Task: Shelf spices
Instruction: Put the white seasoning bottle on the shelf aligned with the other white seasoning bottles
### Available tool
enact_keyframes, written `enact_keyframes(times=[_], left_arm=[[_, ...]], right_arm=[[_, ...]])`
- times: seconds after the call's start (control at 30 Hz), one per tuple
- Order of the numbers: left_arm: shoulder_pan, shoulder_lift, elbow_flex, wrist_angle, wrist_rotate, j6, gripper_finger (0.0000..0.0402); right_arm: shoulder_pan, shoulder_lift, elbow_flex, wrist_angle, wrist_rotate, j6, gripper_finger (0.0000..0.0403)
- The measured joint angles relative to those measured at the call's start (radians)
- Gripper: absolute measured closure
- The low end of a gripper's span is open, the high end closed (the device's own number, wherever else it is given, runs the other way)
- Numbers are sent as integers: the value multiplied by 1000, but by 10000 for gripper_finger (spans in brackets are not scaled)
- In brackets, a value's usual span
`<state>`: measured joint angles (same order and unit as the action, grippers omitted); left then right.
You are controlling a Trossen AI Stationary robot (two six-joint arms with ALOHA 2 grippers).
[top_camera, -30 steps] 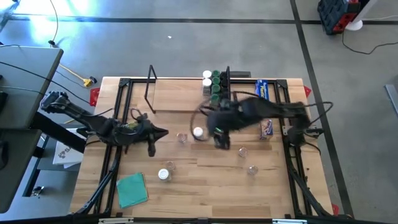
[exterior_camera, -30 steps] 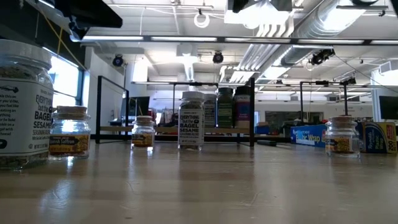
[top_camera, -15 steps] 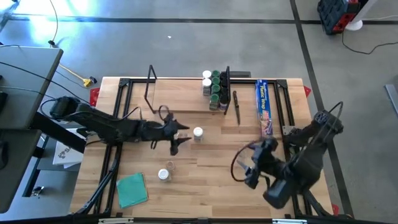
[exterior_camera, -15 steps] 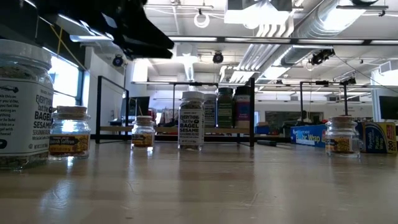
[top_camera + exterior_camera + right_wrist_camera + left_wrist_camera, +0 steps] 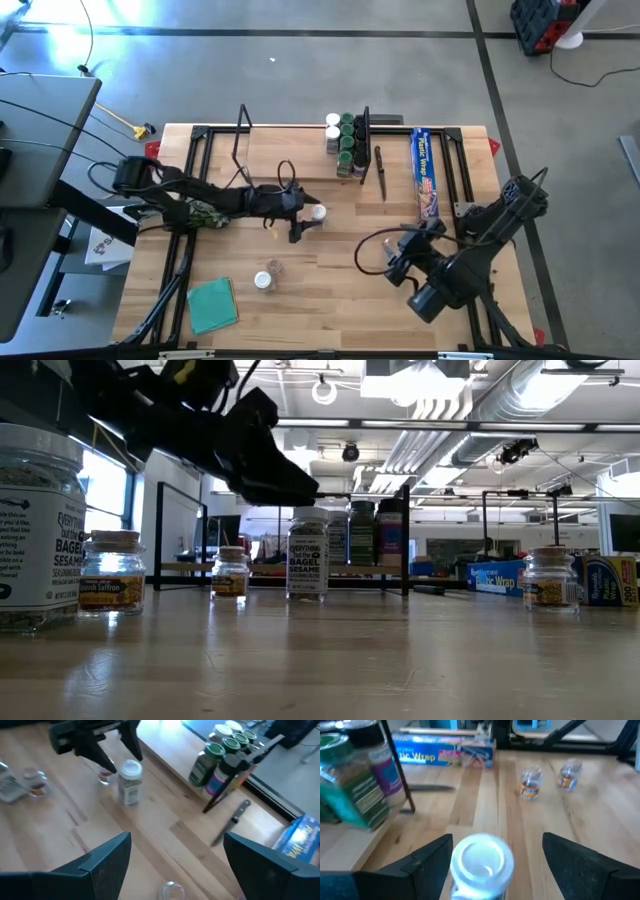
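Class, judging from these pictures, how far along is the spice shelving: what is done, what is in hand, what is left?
Done: a cluster of jars stands at the right end of the shelf.
In hand: the open left end effector straddles the white-lidded jar, not gripping it.
Left: that jar and the small jars loose on the table. The right end effector hangs open, empty.

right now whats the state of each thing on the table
left gripper: open, fingers either side of the white-lid jar
white-lid jar: upright on the table, lid on
right gripper: open, empty, above the table
shelf: green-lid jars grouped at its right end
blue wrap box: lying flat, closed
green cloth: lying flat
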<state>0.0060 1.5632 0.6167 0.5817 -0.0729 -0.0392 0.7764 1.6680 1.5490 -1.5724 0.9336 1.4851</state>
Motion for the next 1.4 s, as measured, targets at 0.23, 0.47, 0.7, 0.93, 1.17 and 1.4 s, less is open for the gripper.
enact_keyframes(times=[0.23,0.47,0.7,0.93,1.17,1.4], left_arm=[[2,74,1,60,-39,14,97],[1,100,0,49,-11,18,98],[-6,100,0,62,-19,17,116],[-6,100,0,74,-25,-9,170],[-6,93,0,70,-30,-18,204],[32,-47,83,-72,-53,-46,204]], right_arm=[[-27,0,-10,0,-26,-11,91],[-36,0,-10,2,-25,-20,91],[-43,-1,-10,3,-25,-20,91],[-42,-1,-10,2,-25,-25,91],[-42,-1,-10,11,-25,-24,91],[-42,-1,-10,11,-25,-26,91]])
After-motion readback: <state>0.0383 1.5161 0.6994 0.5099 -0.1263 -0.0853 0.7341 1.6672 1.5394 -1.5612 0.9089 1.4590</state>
